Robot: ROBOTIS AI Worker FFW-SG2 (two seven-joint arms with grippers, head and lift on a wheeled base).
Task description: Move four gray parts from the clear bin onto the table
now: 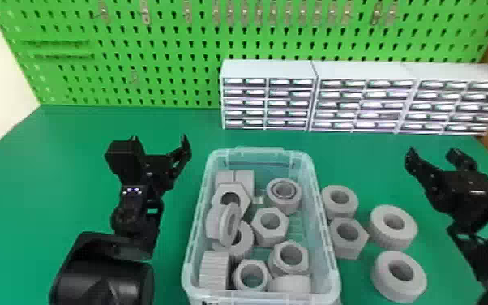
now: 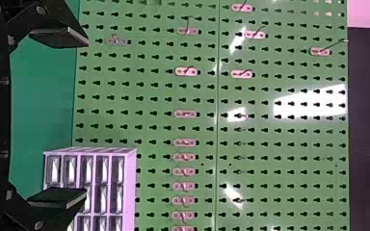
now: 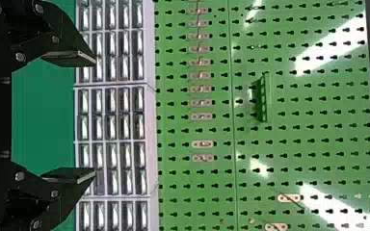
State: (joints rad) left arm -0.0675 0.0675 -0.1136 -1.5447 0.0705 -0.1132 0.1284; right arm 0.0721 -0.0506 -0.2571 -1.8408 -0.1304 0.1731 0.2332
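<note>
The clear bin (image 1: 323, 259) stands mid-table with several gray parts inside, among them a hex nut (image 1: 270, 239) and a ring (image 1: 294, 207) at its far right. Four gray parts rest on the table right of it: a ring (image 1: 339, 211), a hex nut (image 1: 348, 247) and two thick rings (image 1: 393, 239), (image 1: 397, 286). Left of the bin, my left gripper (image 1: 162, 144) is held open and holds nothing; the left wrist view has the gripper (image 2: 84, 118) too. My right gripper (image 1: 435, 152) is beyond and right of the table parts, open and without a part; the right wrist view has the gripper (image 3: 95, 118).
White drawer cabinets (image 1: 269, 69) line the back right of the green table (image 1: 73, 142). Behind them rises a green pegboard (image 1: 166, 81) with small metal hooks. The bin's right wall lies close beside the nearer table parts.
</note>
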